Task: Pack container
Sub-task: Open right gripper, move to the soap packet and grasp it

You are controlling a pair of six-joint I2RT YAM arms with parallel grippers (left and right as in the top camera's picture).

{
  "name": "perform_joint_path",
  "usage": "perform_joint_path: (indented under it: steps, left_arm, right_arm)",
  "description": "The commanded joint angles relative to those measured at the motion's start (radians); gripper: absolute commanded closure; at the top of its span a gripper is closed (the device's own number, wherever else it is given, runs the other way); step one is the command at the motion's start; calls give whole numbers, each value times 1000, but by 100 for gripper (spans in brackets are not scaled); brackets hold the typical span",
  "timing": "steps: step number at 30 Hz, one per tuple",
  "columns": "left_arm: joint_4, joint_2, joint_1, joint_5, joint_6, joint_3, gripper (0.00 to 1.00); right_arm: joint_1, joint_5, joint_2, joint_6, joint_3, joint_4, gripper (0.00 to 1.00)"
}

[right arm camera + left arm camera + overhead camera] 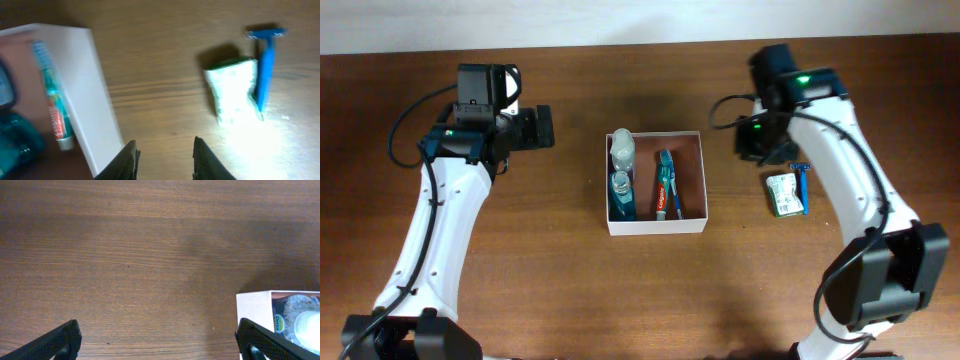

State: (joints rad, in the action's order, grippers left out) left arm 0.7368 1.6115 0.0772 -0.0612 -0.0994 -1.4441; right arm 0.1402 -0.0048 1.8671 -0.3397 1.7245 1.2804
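Note:
The container (pixel 656 227), a square white-walled box with a reddish-brown floor, sits mid-table. It holds a clear bottle (pixel 622 148), a teal bottle (pixel 623 194), a toothpaste tube (pixel 662 192) and a blue toothbrush (pixel 671 180). A green-white packet (pixel 782 194) and a blue razor (pixel 802 186) lie on the table to its right; both show in the right wrist view, the packet (pixel 231 91) beside the razor (pixel 265 65). My right gripper (pixel 164 157) is open and empty above bare table between the container's wall (pixel 97 85) and the packet. My left gripper (pixel 159 342) is open and empty, left of the container's corner (pixel 254 307).
The wooden table's far edge (pixel 640 42) meets a white wall at the back. Both arms reach in from the near side, the left arm (pixel 440 220) and the right arm (pixel 865 200).

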Motion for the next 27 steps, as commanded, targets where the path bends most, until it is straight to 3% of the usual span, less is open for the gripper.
perform_joint_path:
  steps: [1,10,17,27]
  left_arm:
    - [-2,-28,0,-7,-13,-16,1]
    - [-2,-28,0,-7,-13,-16,0]
    - [-2,-28,0,-7,-13,-16,0]
    - [-2,-28,0,-7,-13,-16,1]
  right_arm:
    - [-76,33,-15,22,-9,20,67]
    - [-171,50,-15,48,-167,-67,58]
    - [-182,74,-13,48,-344,-217,20]
    - [-182,98,-13,49,-517,-385,16]
